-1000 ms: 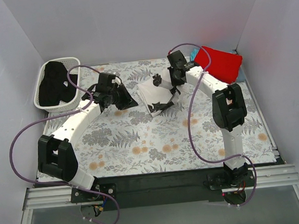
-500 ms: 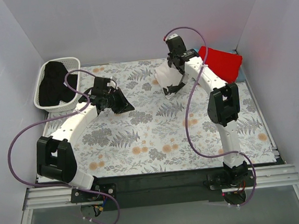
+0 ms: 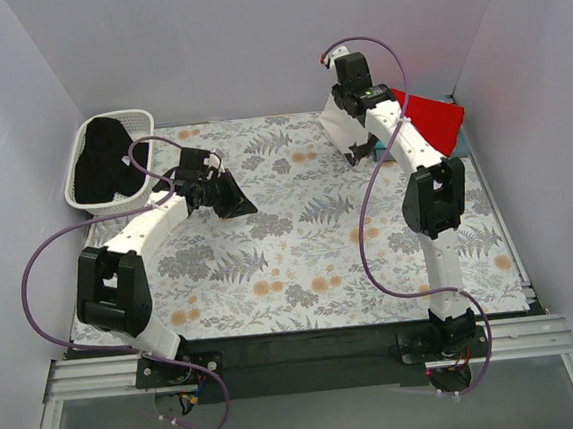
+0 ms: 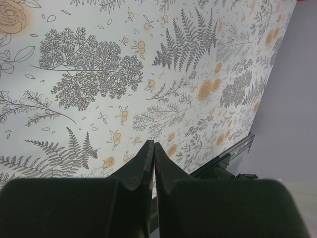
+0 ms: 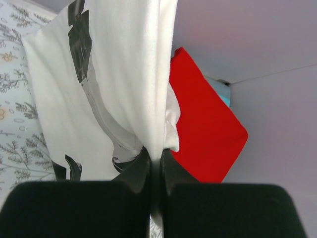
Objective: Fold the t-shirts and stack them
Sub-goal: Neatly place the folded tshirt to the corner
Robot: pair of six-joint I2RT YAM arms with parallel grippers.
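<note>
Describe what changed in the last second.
The right gripper, shut on the white black-printed cloth t-shirt, carried it from mid-table to the far right, beside the red t-shirt. The left gripper stayed shut, empty; the black t-shirt stayed in the white lattice basket.

Top external camera is sitting high at the near side, looking down and toward the far side, taking in the whole table (image 3: pixel 308 345) from well back. Left wrist camera is riding behind the left hand (image 4: pixel 152 148), looking along its fingers, close over the floral cloth (image 4: pixel 99 74). Right wrist camera is looking past the right hand (image 5: pixel 156 156), very near the white t-shirt (image 5: pixel 124 74), with the red t-shirt (image 5: pixel 203 114) and the far right corner behind. Top and right wrist views are sharing both shirts. Top and left wrist views are sharing the cloth.
</note>
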